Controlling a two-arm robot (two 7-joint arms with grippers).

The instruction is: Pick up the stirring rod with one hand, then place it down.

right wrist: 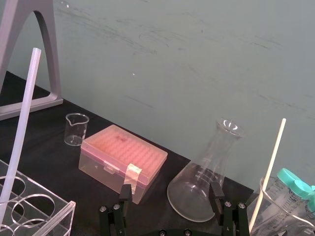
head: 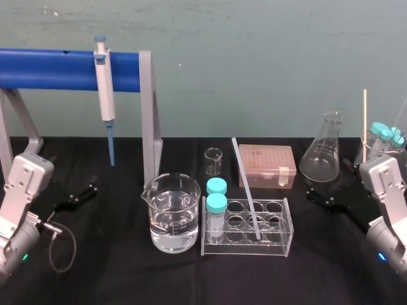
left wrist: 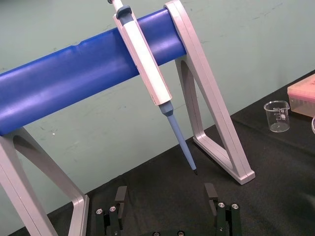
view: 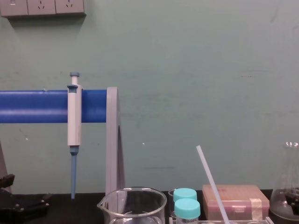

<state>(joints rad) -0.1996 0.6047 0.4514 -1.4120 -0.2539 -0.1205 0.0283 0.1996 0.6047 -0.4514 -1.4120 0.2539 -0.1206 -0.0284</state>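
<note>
The stirring rod (head: 247,190) is a thin translucent white stick. It leans with its lower end in a well of the clear tube rack (head: 280,244) at the table's middle, and its top tilts back and left. It also shows in the right wrist view (right wrist: 22,132) and the chest view (view: 211,181). My right gripper (head: 321,194) rests open on the black table to the right of the rack, apart from the rod, its fingers (right wrist: 125,192) spread with nothing between them. My left gripper (head: 86,192) lies open at the far left, its fingers (left wrist: 210,192) below the pipette tip.
A beaker of water (head: 170,222) and two teal-capped tubes (head: 216,204) stand left of the rod. Behind are a small beaker (head: 213,161), a pink tip box (head: 267,165) and a conical flask (head: 323,152). A pipette (head: 104,89) hangs on the blue stand (head: 51,68). A cream stick (head: 365,117) stands far right.
</note>
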